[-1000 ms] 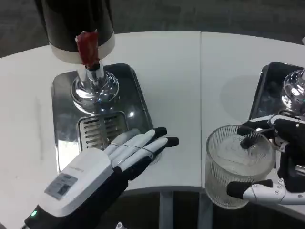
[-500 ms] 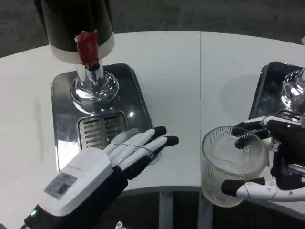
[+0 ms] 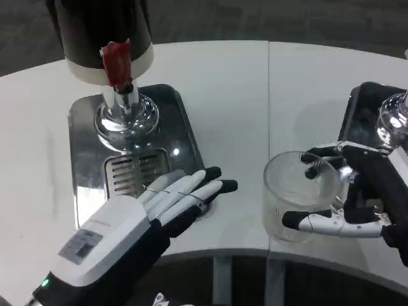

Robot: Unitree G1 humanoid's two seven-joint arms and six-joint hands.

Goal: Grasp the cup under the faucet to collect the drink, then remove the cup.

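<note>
- Near the front edge of the white table (image 3: pixel 242 95), the right hand (image 3: pixel 357 197) holds the clear ribbed cup (image 3: pixel 296 194), with one finger hooked at the rim on the far side and another lying along the near side.
- Cup position: right of the table seam, well apart from the faucet (image 3: pixel 118 64), which hangs over the drip tray (image 3: pixel 185 134) on the left side.
- Left hand (image 3: pixel 166 207): flat, fingers extended and pressed together, holding nothing, lying over the near end of the drip tray and just beside its grille (image 3: pixel 134 172).
- Risk, slip: the grip appears light on ribbed glass; a quick sideways move could let the cup rotate or drop off the near edge.
- Risk, collision: the left hand lies on the likely path to the faucet; the cup could strike its fingers unless the hand withdraws.
- Risk, misplacement: the chrome base (image 3: pixel 124 121) of the dispenser (image 3: pixel 102 32) occupies much of the tray, so a cup set off-centre under the spout would miss the drink.
- Surface: white, smooth, with a seam running front to back. A second dark tray (image 3: pixel 360 118) with a chrome dispenser base sits at the right edge.
- Room: dark carpet shows beyond the table.
</note>
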